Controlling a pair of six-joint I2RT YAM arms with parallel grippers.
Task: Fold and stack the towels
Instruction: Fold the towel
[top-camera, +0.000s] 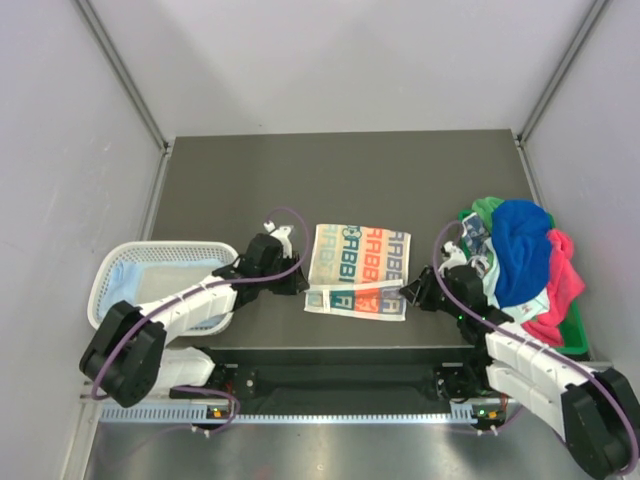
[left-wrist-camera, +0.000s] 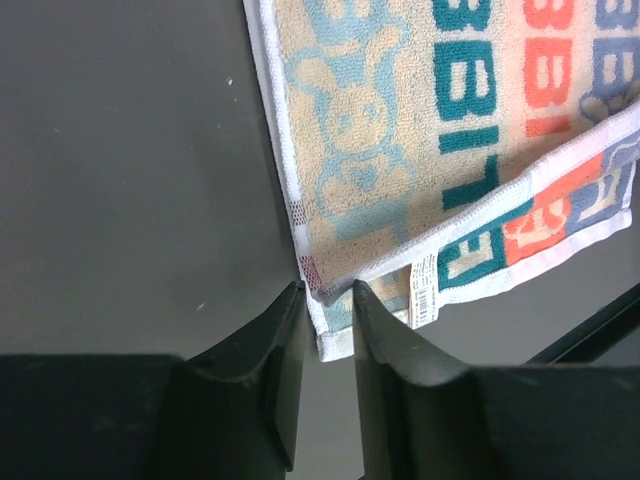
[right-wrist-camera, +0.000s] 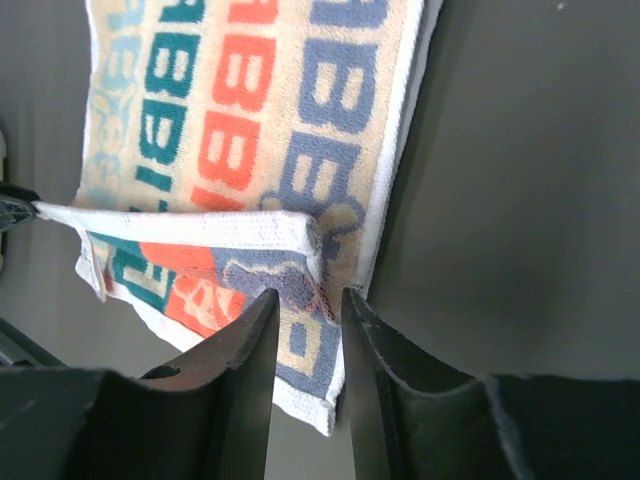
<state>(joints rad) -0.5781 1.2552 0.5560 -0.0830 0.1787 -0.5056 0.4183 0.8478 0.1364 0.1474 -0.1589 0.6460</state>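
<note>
A white towel with teal and orange print (top-camera: 360, 262) lies flat at the table's middle, its near strip folded back over itself. My left gripper (top-camera: 300, 285) is at the towel's near-left corner. In the left wrist view that gripper (left-wrist-camera: 328, 292) stands slightly open, the corner of the towel (left-wrist-camera: 400, 120) loose between its fingers. My right gripper (top-camera: 410, 292) is at the near-right corner. The right wrist view shows this gripper (right-wrist-camera: 308, 298) slightly open too, over the folded edge of the towel (right-wrist-camera: 250, 100). More towels (top-camera: 525, 265) in royal blue, pink, green and white are heaped at the right.
A white mesh basket (top-camera: 110, 275) stands at the left edge with a pale blue towel (top-camera: 150, 280) inside. A raised dark ledge (top-camera: 350, 355) runs along the near side just behind the arm bases. Grey walls enclose the table.
</note>
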